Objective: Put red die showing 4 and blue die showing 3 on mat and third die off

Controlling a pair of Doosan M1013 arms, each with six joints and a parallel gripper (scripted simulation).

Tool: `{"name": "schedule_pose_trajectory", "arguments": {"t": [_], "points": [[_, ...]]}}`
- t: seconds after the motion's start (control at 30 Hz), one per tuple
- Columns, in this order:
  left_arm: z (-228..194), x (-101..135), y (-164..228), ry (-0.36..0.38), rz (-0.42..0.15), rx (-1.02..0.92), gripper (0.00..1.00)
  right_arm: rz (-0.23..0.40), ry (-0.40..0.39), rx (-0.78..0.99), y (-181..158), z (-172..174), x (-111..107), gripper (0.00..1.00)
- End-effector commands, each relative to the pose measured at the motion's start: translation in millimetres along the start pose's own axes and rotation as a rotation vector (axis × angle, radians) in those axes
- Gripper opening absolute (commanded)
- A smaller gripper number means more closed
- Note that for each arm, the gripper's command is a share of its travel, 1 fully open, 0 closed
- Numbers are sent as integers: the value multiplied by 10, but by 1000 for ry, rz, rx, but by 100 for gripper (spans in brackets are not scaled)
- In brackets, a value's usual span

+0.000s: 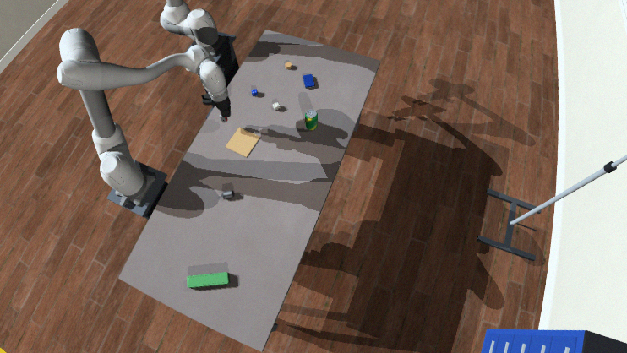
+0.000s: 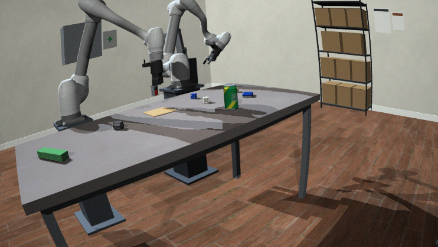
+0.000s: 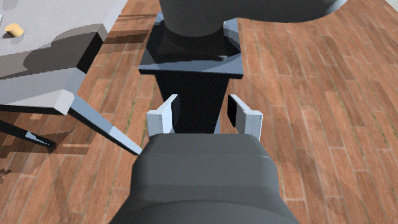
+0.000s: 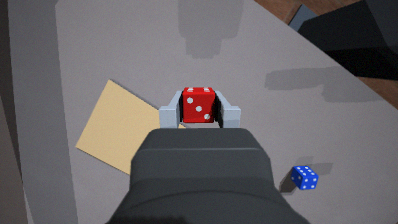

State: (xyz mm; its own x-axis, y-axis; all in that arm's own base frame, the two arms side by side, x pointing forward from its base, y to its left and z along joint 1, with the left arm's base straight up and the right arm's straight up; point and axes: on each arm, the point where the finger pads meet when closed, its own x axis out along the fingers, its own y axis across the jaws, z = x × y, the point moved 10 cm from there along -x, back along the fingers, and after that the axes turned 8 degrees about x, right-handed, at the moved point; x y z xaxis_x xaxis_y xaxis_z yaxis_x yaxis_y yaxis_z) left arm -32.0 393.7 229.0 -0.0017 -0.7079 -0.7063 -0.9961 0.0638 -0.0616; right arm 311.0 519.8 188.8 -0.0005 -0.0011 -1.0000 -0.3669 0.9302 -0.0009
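My right gripper (image 1: 224,118) (image 2: 154,90) (image 4: 198,100) is shut on the red die (image 2: 156,91) (image 4: 198,104) and holds it above the table beside the mat (image 1: 242,142) (image 2: 159,112) (image 4: 112,125). The die's face towards the right wrist camera shows 3 pips; only a sliver of another face shows. The blue die (image 1: 253,92) (image 2: 193,96) (image 4: 305,177) rests on the table off the mat, with several pips on top, apparently 6. The white die (image 1: 275,105) (image 2: 205,99) also lies off the mat. My left gripper (image 2: 207,60) (image 3: 203,104) is open and empty, away from the dice.
A green can (image 1: 311,120) (image 2: 230,97) stands to the right of the white die. A blue box (image 1: 308,81) (image 2: 247,94) and an orange cylinder (image 1: 288,65) (image 3: 14,30) are farther back. A dark grey cylinder (image 1: 227,194) (image 2: 118,124) and a green block (image 1: 207,279) (image 2: 52,154) lie on the mat's other side.
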Motion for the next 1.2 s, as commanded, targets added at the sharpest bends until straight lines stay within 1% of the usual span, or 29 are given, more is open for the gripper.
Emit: {"name": "schedule_pose_trajectory", "arguments": {"t": [0.0,0.13,0.53,0.6,0.67,0.7,0.83,0.87,0.93,1.0,1.03,1.17], "points": [[-2,-5,0,-1,1,0,100,1,-1,0,3,3,-191,57],[-2,-5,0,-1,1,0,100,1,-1,0,2,3,-301,57],[-2,-5,0,-1,1,0,100,1,-1,-12,3,2,-305,57],[-2,-5,0,-1,1,0,100,1,-1,-79,5,-2,-295,57],[-2,-5,0,-1,1,0,100,1,-1,-212,10,-7,-276,57],[-2,-5,0,-1,1,0,100,1,-1,-218,10,-7,-275,57],[-2,-5,0,-1,1,0,100,0,-1,-401,20,-8,-249,57],[-2,-5,0,-1,1,0,100,0,-1,-412,21,-8,-248,57],[-2,-5,0,-1,1,0,100,0,-1,-520,29,-5,-232,57],[-2,-5,0,-1,1,0,100,0,-1,-520,29,-5,-232,57],[-2,-5,0,-1,1,0,100,0,-1,-627,38,0,-217,57],[-2,-5,0,-1,1,0,100,0,-1,-775,54,10,-195,57]]}}
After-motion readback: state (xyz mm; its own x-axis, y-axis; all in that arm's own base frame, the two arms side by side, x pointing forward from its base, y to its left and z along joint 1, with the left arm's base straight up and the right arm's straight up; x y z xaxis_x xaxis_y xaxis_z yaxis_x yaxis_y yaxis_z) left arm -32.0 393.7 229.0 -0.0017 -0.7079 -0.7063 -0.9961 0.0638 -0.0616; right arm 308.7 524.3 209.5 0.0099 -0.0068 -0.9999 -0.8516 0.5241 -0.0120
